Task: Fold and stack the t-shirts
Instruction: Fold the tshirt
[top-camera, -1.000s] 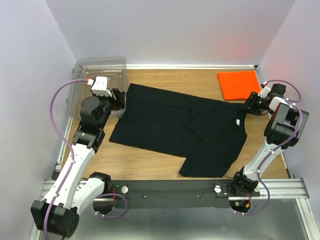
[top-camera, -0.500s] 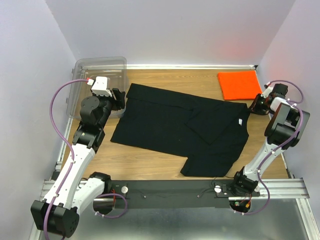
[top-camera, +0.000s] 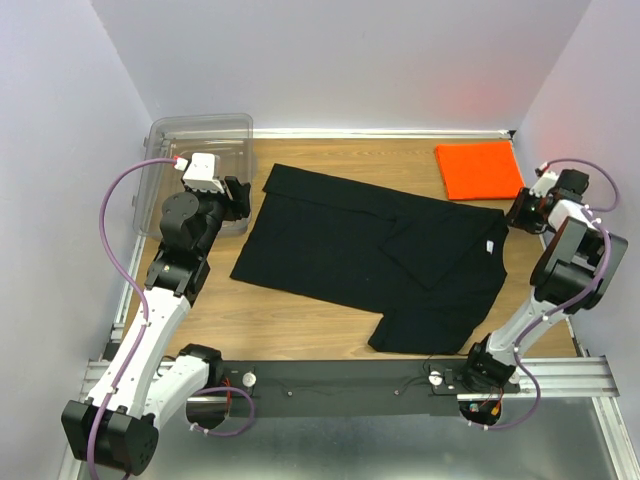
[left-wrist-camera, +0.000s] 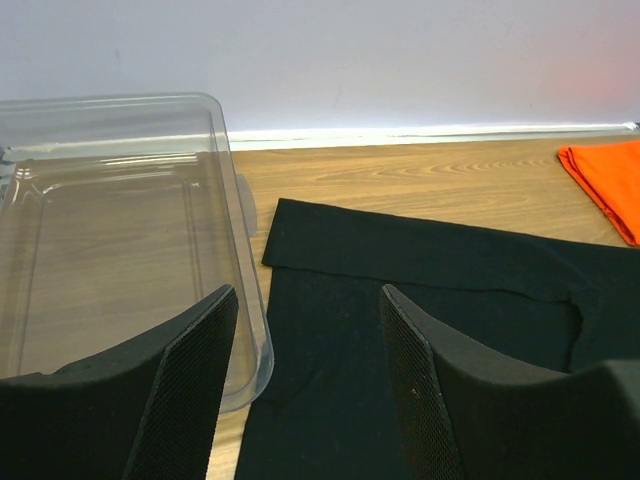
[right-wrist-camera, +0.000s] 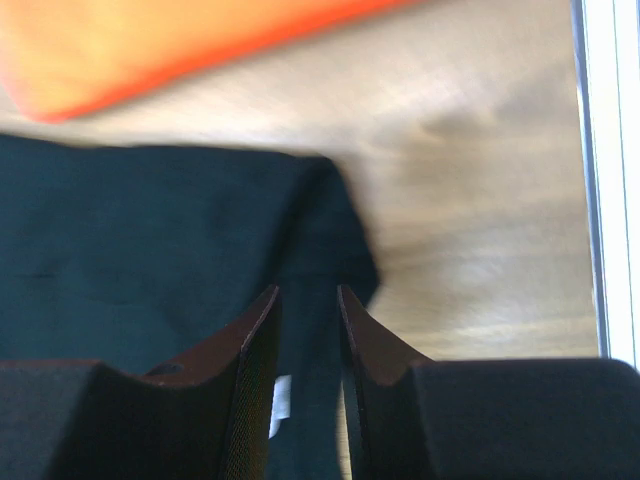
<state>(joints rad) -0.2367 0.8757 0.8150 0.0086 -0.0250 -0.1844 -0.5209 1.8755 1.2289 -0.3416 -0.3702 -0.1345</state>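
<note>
A wooden table (top-camera: 300, 325) seen from above, with two robot arms bolted at its near edge. Spread across the middle lies the black t-shirt (top-camera: 350, 250), mostly flat. One sleeve is folded inward over the chest, and a white neck tag (top-camera: 489, 245) shows near its right edge.

At the right side of the table, the right gripper (right-wrist-camera: 308, 295) sits at the shirt's far right corner. Its fingers are drawn close together with black cloth between them, so it appears to be pinching the fabric. Over the last second this gripper has moved rightward toward the wall, and the whole black shirt has slid right with it. The shirt's left edge now lies further from the bin than it did. The slide suggests the arm is dragging the shirt to straighten or reposition it before the next fold. The folding itself looks only partly done.

On the left, the left gripper (left-wrist-camera: 305, 300) hangs above the table beside the shirt's far left corner. Its fingers are spread wide, it holds nothing, and it has not moved.

At the far right corner lies the orange t-shirt (top-camera: 478, 170), already folded into a neat rectangle and apart from the black one. At the far left corner stands a clear plastic bin (top-camera: 200, 128).
</note>
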